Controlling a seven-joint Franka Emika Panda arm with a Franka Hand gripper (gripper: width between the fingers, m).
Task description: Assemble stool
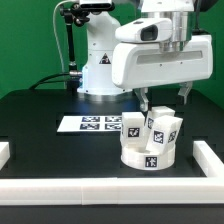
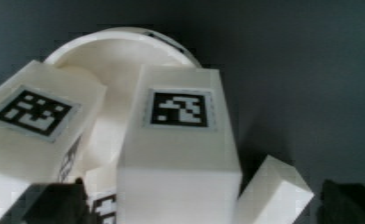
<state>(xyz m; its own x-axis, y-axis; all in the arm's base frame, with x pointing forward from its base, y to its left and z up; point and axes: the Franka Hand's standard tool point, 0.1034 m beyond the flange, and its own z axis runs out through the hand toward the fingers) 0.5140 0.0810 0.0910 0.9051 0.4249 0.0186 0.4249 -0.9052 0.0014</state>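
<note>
Legs (image 1: 158,128) stand upright in the seat (image 1: 148,152) near the front rail (image 1: 110,189), so most seems done, and my gripper (image 1: 163,103) hangs spread just above them, pinching nothing, perhaps some tightening left.

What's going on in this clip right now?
A white robot arm is working on a small white stool on a black table. The round seat lies flat with tagged legs standing on top of it. The open gripper hangs just above the legs, holding nothing. The marker board lies behind the stool, and white rails border the table.
</note>
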